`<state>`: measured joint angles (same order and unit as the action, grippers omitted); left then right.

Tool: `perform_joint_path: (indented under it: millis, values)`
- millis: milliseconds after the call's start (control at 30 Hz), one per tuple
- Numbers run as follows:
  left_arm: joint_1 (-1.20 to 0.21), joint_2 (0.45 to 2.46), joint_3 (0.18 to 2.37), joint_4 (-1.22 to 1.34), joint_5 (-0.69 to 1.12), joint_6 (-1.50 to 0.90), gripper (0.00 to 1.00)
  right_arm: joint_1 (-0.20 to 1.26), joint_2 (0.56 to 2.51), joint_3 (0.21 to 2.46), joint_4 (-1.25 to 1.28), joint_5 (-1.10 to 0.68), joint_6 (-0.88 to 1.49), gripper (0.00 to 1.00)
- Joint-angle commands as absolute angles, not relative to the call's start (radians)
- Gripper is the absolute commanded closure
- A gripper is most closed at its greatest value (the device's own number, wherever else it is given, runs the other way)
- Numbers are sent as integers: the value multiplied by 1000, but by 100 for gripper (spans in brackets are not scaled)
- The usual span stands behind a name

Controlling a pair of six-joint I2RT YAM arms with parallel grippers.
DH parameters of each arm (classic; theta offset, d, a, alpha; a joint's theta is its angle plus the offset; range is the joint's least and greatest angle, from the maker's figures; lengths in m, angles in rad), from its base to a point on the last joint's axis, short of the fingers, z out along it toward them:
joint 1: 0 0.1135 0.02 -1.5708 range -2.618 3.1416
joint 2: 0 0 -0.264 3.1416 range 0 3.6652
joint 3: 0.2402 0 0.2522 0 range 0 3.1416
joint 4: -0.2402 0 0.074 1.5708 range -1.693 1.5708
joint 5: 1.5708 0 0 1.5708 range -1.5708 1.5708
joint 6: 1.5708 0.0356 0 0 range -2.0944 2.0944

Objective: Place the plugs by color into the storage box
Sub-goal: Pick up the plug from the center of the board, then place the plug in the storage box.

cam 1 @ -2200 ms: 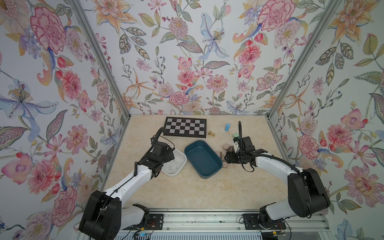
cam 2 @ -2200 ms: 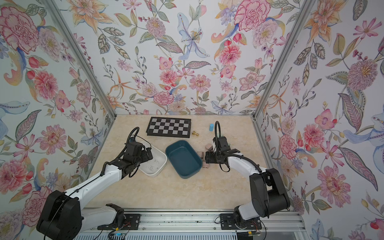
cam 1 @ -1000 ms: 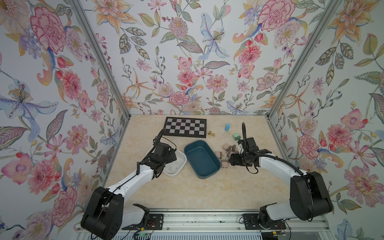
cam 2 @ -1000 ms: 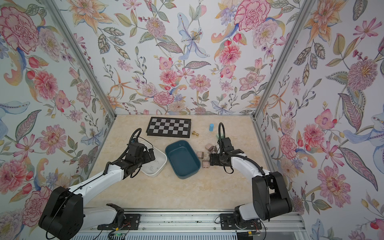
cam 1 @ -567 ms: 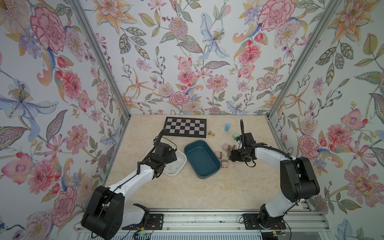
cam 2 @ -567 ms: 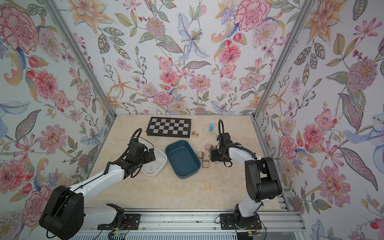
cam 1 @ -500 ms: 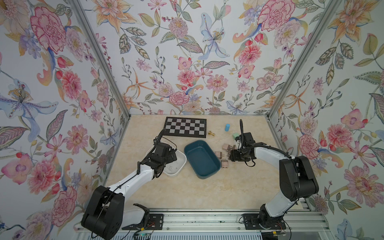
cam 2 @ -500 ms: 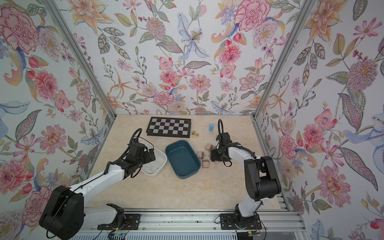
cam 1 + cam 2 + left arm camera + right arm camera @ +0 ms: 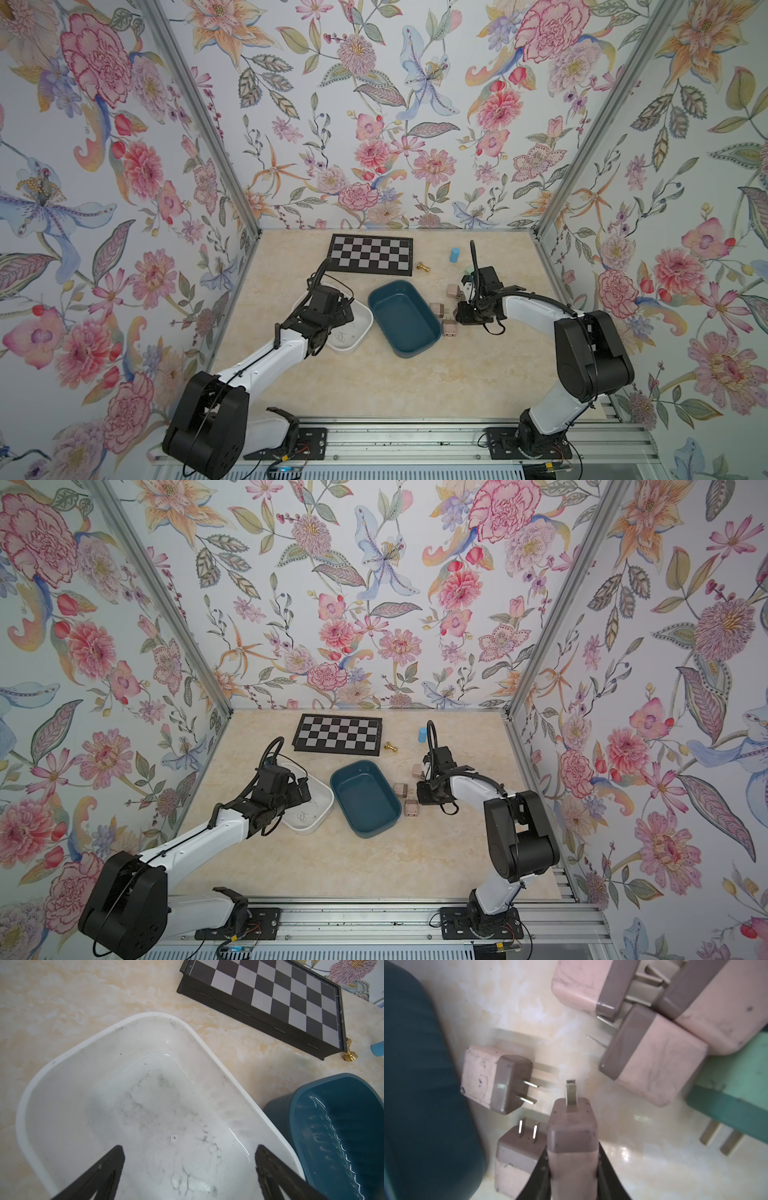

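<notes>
Chessboard (image 9: pixel 371 254) at back of table (image 9: pixel 374 382), small piece (image 9: pixel 422 267) just right of it, cylinder (image 9: pixel 454 254) farther right, left-hand tub (image 9: pixel 360 322) and right-hand tub (image 9: pixel 405 320) side by side in front of chessboard, plugs (image 9: pixel 436 309) clustered just right of right-hand tub, 1 plug (image 9: pixel 571 1126) between right gripper (image 9: pixel 572 1147) fingers.

Both top views look from high above the front edge of the counter (image 9: pixel 374 386), tilted down toward the back wall. They are far enough off to take in the whole counter and both arms, and they share almost the same scene, slightly shifted sideways.

The left wrist camera sits close over the white tub (image 9: pixel 52 1095). It looks past the wide-apart fingers of the left hand (image 9: pixel 189 1147) toward the chessboard (image 9: pixel 270 997) and the blue tub (image 9: pixel 278 1118), all of which also appear in both top views.

The right wrist camera is nearer still, low over the counter. It looks along the right hand (image 9: pixel 572 1159) at the pink plug (image 9: pixel 572 1136) clamped in it and the other plugs (image 9: pixel 654 1059) just beyond.
</notes>
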<state>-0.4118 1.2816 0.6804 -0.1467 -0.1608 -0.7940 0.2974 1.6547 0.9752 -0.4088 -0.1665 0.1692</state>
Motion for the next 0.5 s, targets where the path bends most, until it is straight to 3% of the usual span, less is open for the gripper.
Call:
perform_joint_path:
  millis: [0,233,467]
  values:
    - [-422,1279,692,-175,-180,-806,1,321,1561,983,-461,-168,200,82]
    - [-422,1275,711,-181,-187,-798,1,498,1522,1140,-567,-128,260,83]
    - [-422,1252,700,-177,-176,-802,1,692,1726,1337,-581,-99,280,82]
